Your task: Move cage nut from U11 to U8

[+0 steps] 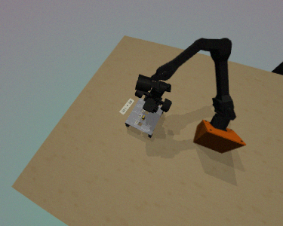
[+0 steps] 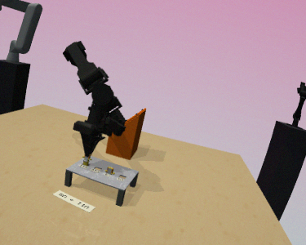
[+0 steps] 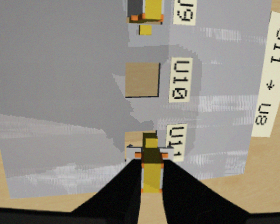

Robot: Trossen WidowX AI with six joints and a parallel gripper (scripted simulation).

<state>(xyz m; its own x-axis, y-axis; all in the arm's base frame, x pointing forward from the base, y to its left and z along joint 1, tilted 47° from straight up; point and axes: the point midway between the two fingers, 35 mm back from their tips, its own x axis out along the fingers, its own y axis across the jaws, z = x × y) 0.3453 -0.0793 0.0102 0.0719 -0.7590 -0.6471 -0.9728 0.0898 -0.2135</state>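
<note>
The small yellow metal cage nut with orange-tipped edges (image 2: 86,162) (image 3: 152,177) is at the U11 end of the grey metal rail plate (image 1: 146,123) (image 2: 126,181) (image 3: 60,90), pinched between the closed-in fingertips of the black parallel-jaw gripper (image 2: 87,154) (image 3: 151,167). In the wrist view its long axis runs up and down the picture, along the row of holes and square to the line from one fingertip to the other; one end points toward the U10 hole (image 3: 142,80), the other toward the plate's near edge. It overlaps the U11 hole (image 3: 133,138), part of which shows beside and above it, next to the white U11 label (image 3: 176,142). Whether its wings lie above or under the plate there, I cannot tell. The other yellow cage nut (image 1: 143,117) (image 2: 109,170) (image 3: 153,9) sits at U9, its long axis also along the row as the wrist view shows it, beyond the unfilled U10 hole. In the exterior view the U8 hole (image 2: 122,177) lies past that nut and holds no nut. The plate stands on dark legs on the tan wooden table (image 1: 84,154) (image 2: 30,147), with a white paper strip (image 1: 127,106) (image 2: 74,201) (image 3: 267,75) reading U11, arrow, U8 lying beside it.
</note>
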